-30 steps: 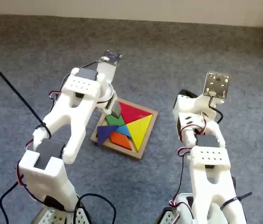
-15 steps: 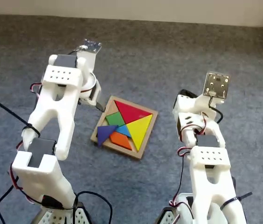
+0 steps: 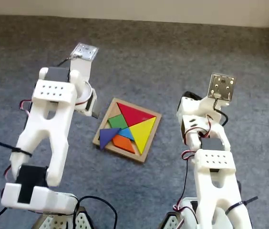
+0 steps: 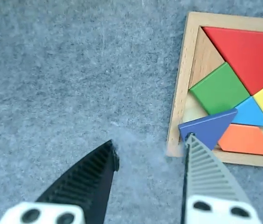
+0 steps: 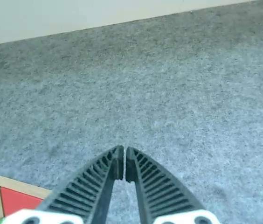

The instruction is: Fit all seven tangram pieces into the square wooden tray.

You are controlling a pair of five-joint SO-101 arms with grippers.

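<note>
The square wooden tray (image 3: 151, 141) (image 4: 183, 70) lies on the carpet between the arms. In it lie a red triangle (image 3: 133, 115) (image 4: 249, 50), a green square (image 3: 117, 122) (image 4: 220, 88), a yellow triangle (image 3: 144, 131), a light blue triangle (image 4: 252, 115) and an orange parallelogram (image 3: 124, 141) (image 4: 245, 140). A dark blue triangle (image 3: 107, 136) (image 4: 211, 128) rests with one corner over the tray's rim. My left gripper (image 3: 94, 110) (image 4: 151, 145) is open over the carpet just outside that rim, holding nothing. My right gripper (image 5: 124, 163) is shut and empty, above carpet beyond the tray's far corner.
Grey carpet (image 3: 172, 52) covers the whole surface, with a pale wall along the far edge (image 5: 75, 18). The right arm (image 3: 201, 124) is folded back to the right of the tray. Bare wood (image 4: 206, 56) shows inside the tray beside the green square.
My left arm has pulled back from over the tray to the left, its gripper now off the tray. The pieces and the right arm have not moved.
</note>
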